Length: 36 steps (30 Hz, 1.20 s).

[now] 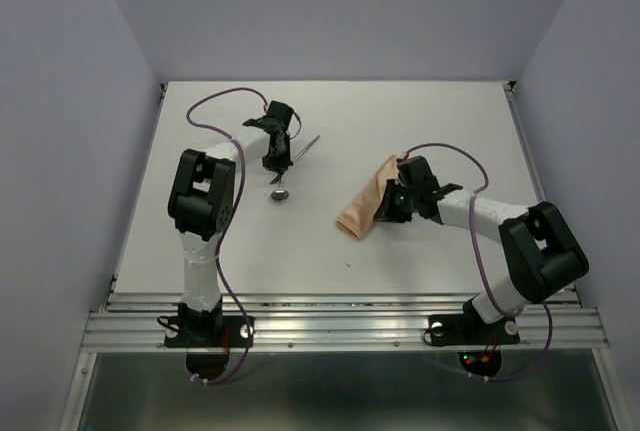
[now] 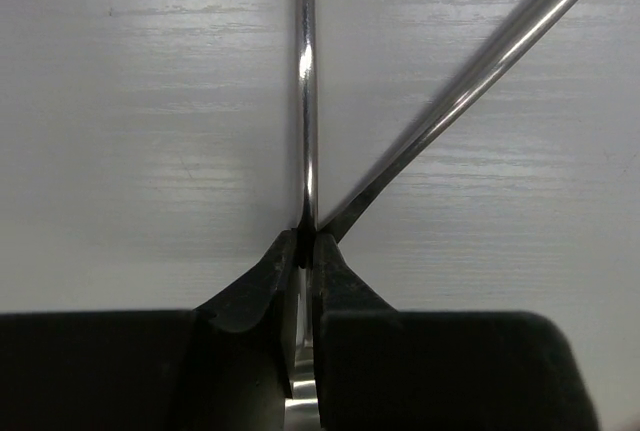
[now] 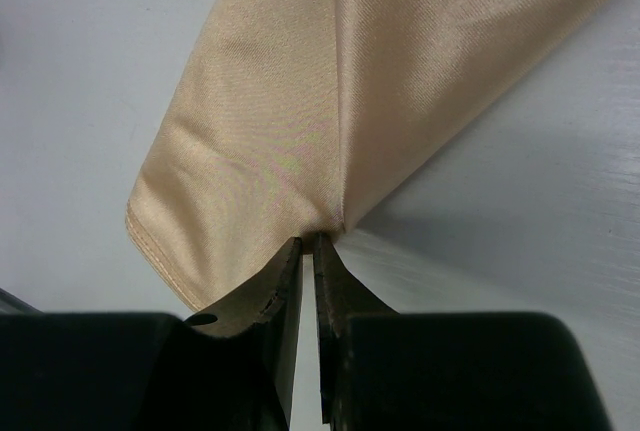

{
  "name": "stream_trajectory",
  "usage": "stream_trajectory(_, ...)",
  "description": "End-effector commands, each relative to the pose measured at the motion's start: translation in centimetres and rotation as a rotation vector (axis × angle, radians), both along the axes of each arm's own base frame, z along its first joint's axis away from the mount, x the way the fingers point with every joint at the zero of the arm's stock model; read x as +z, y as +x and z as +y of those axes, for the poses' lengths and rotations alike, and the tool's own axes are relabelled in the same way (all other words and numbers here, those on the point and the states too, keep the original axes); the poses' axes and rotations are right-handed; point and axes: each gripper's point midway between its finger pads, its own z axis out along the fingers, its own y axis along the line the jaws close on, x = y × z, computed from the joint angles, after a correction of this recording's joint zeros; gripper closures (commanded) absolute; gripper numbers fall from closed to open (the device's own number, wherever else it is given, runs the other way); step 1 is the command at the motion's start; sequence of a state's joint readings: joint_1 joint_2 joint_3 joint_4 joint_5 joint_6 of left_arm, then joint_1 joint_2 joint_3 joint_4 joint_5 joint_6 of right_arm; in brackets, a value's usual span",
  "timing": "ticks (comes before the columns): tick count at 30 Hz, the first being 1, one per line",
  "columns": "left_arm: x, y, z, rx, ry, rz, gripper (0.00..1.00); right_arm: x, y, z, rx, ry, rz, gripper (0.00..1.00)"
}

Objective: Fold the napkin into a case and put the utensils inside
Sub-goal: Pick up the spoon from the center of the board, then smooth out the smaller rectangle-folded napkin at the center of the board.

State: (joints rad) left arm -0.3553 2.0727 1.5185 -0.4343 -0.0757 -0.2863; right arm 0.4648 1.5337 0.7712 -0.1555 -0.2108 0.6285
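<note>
now left gripper [image 2: 309, 241] tight on the spoon handle [image 2: 308, 101], right gripper [image 3: 308, 243] tight on the folded napkin [image 3: 290, 101]

White-wrapped arms [image 1: 200, 251] with black joints [image 1: 203, 194], purple cables [image 1: 215, 101].

From my screen, the folded peach-orange cloth napkin [image 3: 300, 101] shows a fine weave and soft satin sheen. The two slim silver metal utensil handles [image 2: 308, 101] are polished, mirror-bright. The white table [image 2: 120, 151] is matt and faintly streaked. The black fingers [image 2: 250, 291] of the left gripper [image 2: 308, 243] look like dull plastic.
</note>
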Motion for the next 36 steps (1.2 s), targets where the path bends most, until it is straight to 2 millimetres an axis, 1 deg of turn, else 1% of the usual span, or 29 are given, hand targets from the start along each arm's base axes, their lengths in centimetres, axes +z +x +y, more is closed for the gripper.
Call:
stream_trajectory(1, 1.4, -0.4, 1.0, 0.015, 0.019, -0.011, 0.91, 1.6, 1.5, 1.1, 0.014, 0.031, -0.06, 0.85)
stream_trajectory(2, 1.8, -0.4, 1.1, 0.018, 0.02, -0.016, 0.93, 1.6, 1.5, 1.1, 0.013, 0.031, -0.058, 0.85)
stream_trajectory(3, 2.2, -0.4, 1.0, 0.017, 0.016, -0.022, 0.99, 1.6, 1.5, 1.1, 0.013, 0.032, -0.059, 0.85)
stream_trajectory(4, 3.0, -0.3, 1.0, 0.019, 0.011, -0.039, 1.0, 1.6, 1.5, 1.1, 0.014, 0.032, -0.058, 0.85)
stream_trajectory(6, 4.0, -0.2, 0.9, 0.019, 0.002, -0.058, 1.0, 1.4, 1.5, 1.1, 0.014, 0.03, -0.054, 0.85)
stream_trajectory(8, 5.8, -0.1, 0.9, 0.017, -0.012, -0.094, 1.0, 1.4, 1.5, 1.1, 0.014, 0.032, -0.052, 0.85)
stream_trajectory(10, 7.0, -0.1, 0.7, 0.009, -0.026, -0.114, 1.0, 1.5, 1.5, 1.1, 0.013, 0.032, -0.056, 0.85)
stream_trajectory(11, 8.3, 0.1, 0.5, -0.003, -0.041, -0.145, 1.0, 1.4, 1.6, 1.1, 0.009, 0.03, -0.056, 0.85)
stream_trajectory(14, 10.3, -0.1, -0.3, -0.033, -0.087, -0.184, 1.0, 1.6, 1.9, 0.9, -0.008, 0.024, -0.067, 0.83)
stream_trajectory(16, 10.9, -0.5, -1.3, -0.07, -0.116, -0.19, 1.0, 2.2, 2.4, 0.8, -0.025, 0.02, -0.086, 0.82)
stream_trajectory(17, 11.4, -0.9, -2.4, -0.111, -0.154, -0.19, 1.0, 2.4, 2.9, 0.6, -0.05, 0.007, -0.098, 0.81)
stream_trajectory(18, 11.6, -1.1, -3.0, -0.132, -0.165, -0.192, 1.0, 2.7, 3.2, 0.3, -0.064, -0.006, -0.107, 0.81)
stream_trajectory(19, 11.8, -1.7, -4.3, -0.17, -0.174, -0.192, 1.0, 3.7, 4.0, 0.3, -0.075, -0.008, -0.139, 0.8)
stream_trajectory(20, 11.8, -2.0, -5.1, -0.199, -0.183, -0.19, 1.0, 4.1, 5.1, -0.7, -0.114, -0.022, -0.16, 0.8)
stream_trajectory(21, 11.9, -2.4, -6.0, -0.226, -0.186, -0.189, 1.0, 4.5, 5.7, -1.1, -0.13, -0.02, -0.17, 0.8)
stream_trajectory(22, 11.6, -3.4, -7.5, -0.282, -0.179, -0.179, 1.0, 5.4, 6.7, -1.5, -0.144, -0.016, -0.192, 0.8)
stream_trajectory(23, 11.6, -3.9, -8.4, -0.315, -0.182, -0.177, 1.0, 5.7, 7.5, -2.1, -0.165, -0.016, -0.2, 0.8)
stream_trajectory(24, 11.7, -4.4, -9.3, -0.345, -0.184, -0.176, 1.0, 5.9, 8.6, -3.6, -0.208, -0.015, -0.204, 0.8)
stream_trajectory(26, 11.5, -5.5, -10.9, -0.407, -0.184, -0.167, 1.0, 5.9, 9.8, -4.8, -0.241, -0.021, -0.206, 0.8)
stream_trajectory(27, 11.6, -6.5, -12.4, -0.455, -0.191, -0.159, 1.0, 6.6, 10.9, -5.4, -0.26, -0.025, -0.225, 0.8)
stream_trajectory(28, 11.6, -7.0, -13.1, -0.48, -0.194, -0.155, 1.0, 6.6, 11.5, -5.9, -0.274, -0.03, -0.227, 0.8)
stream_trajectory(29, 11.6, -7.8, -14.3, -0.519, -0.194, -0.15, 1.0, 6.0, 12.3, -6.9, -0.295, -0.039, -0.213, 0.8)
stream_trajectory(30, 12.0, -8.2, -15.1, -0.541, -0.21, -0.154, 1.0, 6.4, 13.2, -7.4, -0.313, -0.039, -0.225, 0.8)
stream_trajectory(31, 12.1, -8.5, -15.7, -0.559, -0.218, -0.153, 1.0, 6.3, 13.7, -7.9, -0.327, -0.041, -0.223, 0.8)
stream_trajectory(32, 11.9, -8.8, -16.3, -0.573, -0.224, -0.143, 1.0, 5.7, 14.2, -8.5, -0.339, -0.037, -0.203, 0.81)
stream_trajectory(33, 12.2, -9.3, -17.2, -0.596, -0.236, -0.143, 1.0, 6.2, 14.7, -8.2, -0.329, -0.025, -0.209, 0.81)
stream_trajectory(35, 11.8, -9.3, -17.3, -0.59, -0.232, -0.132, 1.0, 6.5, 14.8, -7.5, -0.293, -0.004, -0.203, 0.84)
stream_trajectory(36, 11.7, -9.1, -17.1, -0.568, -0.223, -0.131, 1.0, 6.6, 14.4, -6.5, -0.249, 0.042, -0.188, 0.85)
